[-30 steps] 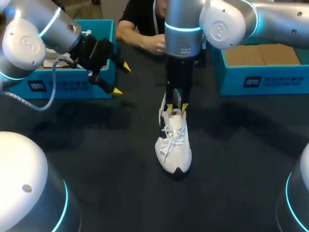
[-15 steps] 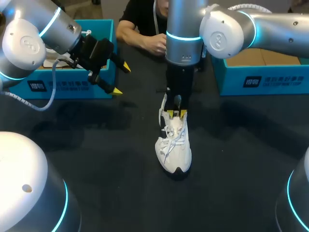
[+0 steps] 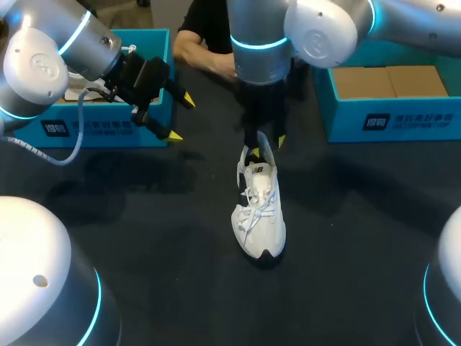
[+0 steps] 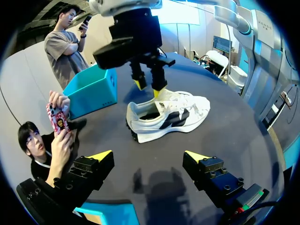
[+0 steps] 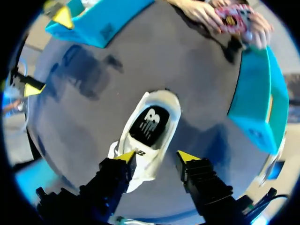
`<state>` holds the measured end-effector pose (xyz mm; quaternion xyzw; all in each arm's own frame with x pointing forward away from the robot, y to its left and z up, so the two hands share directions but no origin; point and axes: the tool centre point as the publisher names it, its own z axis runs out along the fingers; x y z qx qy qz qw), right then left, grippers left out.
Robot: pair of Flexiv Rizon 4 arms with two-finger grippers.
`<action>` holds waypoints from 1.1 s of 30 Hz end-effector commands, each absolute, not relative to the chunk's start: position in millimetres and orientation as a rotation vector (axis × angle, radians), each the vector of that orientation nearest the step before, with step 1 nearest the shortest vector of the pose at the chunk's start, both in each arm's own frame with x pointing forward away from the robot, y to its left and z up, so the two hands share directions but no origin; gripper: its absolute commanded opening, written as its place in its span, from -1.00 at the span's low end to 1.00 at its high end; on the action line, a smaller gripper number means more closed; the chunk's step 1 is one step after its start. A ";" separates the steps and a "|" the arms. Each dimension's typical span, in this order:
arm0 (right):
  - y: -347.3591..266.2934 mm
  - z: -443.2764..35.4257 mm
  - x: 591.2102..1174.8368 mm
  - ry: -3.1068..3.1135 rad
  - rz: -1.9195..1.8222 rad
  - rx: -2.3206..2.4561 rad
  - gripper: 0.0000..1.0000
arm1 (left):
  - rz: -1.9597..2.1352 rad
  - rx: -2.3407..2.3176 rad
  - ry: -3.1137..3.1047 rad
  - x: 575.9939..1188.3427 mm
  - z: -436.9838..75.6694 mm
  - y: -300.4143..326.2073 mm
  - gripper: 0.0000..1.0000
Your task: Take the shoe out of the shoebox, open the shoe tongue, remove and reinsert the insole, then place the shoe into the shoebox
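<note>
A white sneaker (image 3: 259,209) lies on the black table, toe toward me and heel away. My right gripper (image 3: 264,145) hangs just above its heel opening with the fingers spread and nothing between them. In the right wrist view the sneaker (image 5: 161,105) lies under the gripper (image 5: 156,156), and its dark insole (image 5: 149,123) shows inside the opening. The left wrist view shows the sneaker (image 4: 168,115) side-on, with the right gripper (image 4: 147,86) over its heel. My left gripper (image 3: 176,115) is open in the air beside the left shoebox (image 3: 108,130), well away from the sneaker.
A second blue box (image 3: 392,115) with brown cardboard inside stands at the back right. A person's forearm (image 3: 205,58) rests at the table's far edge between the two boxes. Bare black tabletop (image 3: 144,238) surrounds the sneaker.
My right gripper has lifted off the sneaker's tongue, shifted toward the heel, and its fingers have spread apart. The sneaker and my left arm have stayed put.
</note>
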<state>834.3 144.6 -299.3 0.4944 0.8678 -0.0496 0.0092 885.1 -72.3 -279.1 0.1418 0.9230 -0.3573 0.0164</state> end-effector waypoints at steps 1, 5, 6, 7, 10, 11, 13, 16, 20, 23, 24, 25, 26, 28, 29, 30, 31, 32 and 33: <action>146.7 -294.7 841.3 2.757 -0.157 1.244 0.48 | -1.107 0.441 2.871 884.3 -278.6 -71.8 1.00; 145.4 -295.7 851.2 2.781 -0.153 1.062 0.34 | -1.107 0.441 2.871 884.3 -278.6 -71.8 1.00; 146.2 -295.6 853.1 2.788 -0.162 1.027 0.36 | -1.107 0.441 2.871 884.3 -278.6 -71.8 1.00; 146.2 -295.6 853.1 2.788 -0.162 1.027 0.36 | -1.107 0.441 2.871 884.3 -278.6 -71.8 1.00; 148.4 -300.8 866.0 2.833 -0.139 0.862 0.89 | -1.107 0.441 2.871 884.3 -278.6 -71.8 1.00; 148.7 -302.0 867.8 2.836 -0.141 0.842 0.88 | -1.107 0.441 2.871 884.3 -278.6 -71.8 1.00; 149.8 -305.2 872.7 2.856 -0.119 0.783 0.95 | -1.107 0.441 2.871 884.3 -278.6 -71.8 1.00; 148.8 -312.2 880.6 2.870 -0.107 0.703 1.00 | -1.107 0.441 2.871 884.3 -278.6 -71.8 1.00; 151.6 -322.1 889.4 2.890 -0.100 0.604 1.00 | -1.107 0.441 2.871 884.3 -278.6 -71.8 1.00; 151.1 -333.1 894.1 2.906 -0.119 0.539 1.00 | -1.107 0.441 2.871 884.3 -278.6 -71.8 1.00; 150.5 -336.2 895.3 2.910 -0.120 0.522 1.00 | -1.107 0.441 2.871 884.3 -278.6 -71.8 1.00; 149.2 -339.4 896.4 2.913 -0.111 0.513 0.98 | -1.107 0.441 2.871 884.3 -278.6 -71.8 1.00; 147.7 -342.7 897.3 2.917 -0.096 0.503 0.91 | -1.107 0.441 2.871 884.3 -278.6 -71.8 1.00; 148.6 -346.9 898.4 2.918 -0.091 0.490 0.87 | -1.107 0.441 2.871 884.3 -278.6 -71.8 1.00; 149.5 -351.2 899.2 2.926 -0.099 0.466 0.87 | -1.107 0.441 2.871 884.3 -278.6 -71.8 1.00; 150.3 -355.0 899.7 2.933 -0.096 0.446 0.87 | -1.107 0.441 2.871 884.3 -278.6 -71.8 1.00; 151.2 -357.1 899.9 2.939 -0.091 0.434 0.84 | -1.107 0.441 2.871 884.3 -278.6 -71.8 1.00; 151.7 -359.2 900.2 2.944 -0.086 0.421 0.78 | -1.107 0.441 2.871 884.3 -278.6 -71.8 1.00; 151.9 -361.3 900.4 2.948 -0.077 0.415 0.77 | -1.107 0.441 2.871 884.3 -278.6 -71.8 1.00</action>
